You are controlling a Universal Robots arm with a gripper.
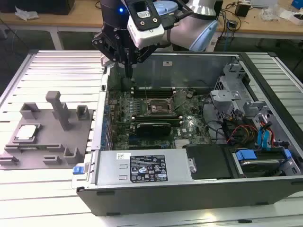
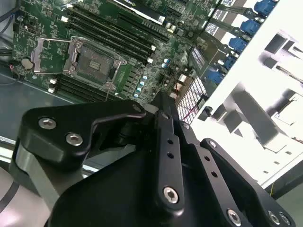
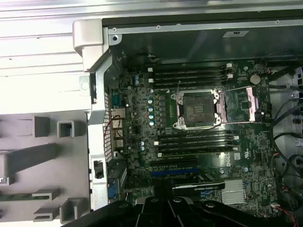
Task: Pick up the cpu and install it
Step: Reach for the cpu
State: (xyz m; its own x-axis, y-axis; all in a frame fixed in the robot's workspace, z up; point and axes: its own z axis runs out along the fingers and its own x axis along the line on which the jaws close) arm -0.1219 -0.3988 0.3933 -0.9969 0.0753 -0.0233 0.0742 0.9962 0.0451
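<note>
exterior view: the gripper [image 1: 129, 72] hangs over the far corner of the open computer case [image 1: 189, 191], at about eleven o'clock from the motherboard socket [image 1: 158, 108]. its two black fingers point straight down and are pressed together into one narrow tip, with nothing between them. the tip hovers above the motherboard [image 1: 142, 116] near the case wall and touches nothing that i can make out.

the cpu [image 1: 26, 133] lies flat, metal top up, in a shallow seat on the grey fixture plate [image 1: 52, 147]. the plate sits on the slatted table [image 1: 47, 191] at nine o'clock from the case, on the exterior view's left. from the gripper the cpu is at about eight o'clock and well apart from it. an upright post [image 1: 59, 109] stands on the plate at two o'clock from the cpu.

in the second wrist view the closed fingers [image 2: 163, 123] run forward as one dark bar, with the socket [image 2: 94, 64] beyond them. in the first wrist view the socket [image 3: 196, 108] has its metal frame swung open beside it, its dark contact bed exposed, and memory slots [image 3: 189, 75] run alongside.
</note>
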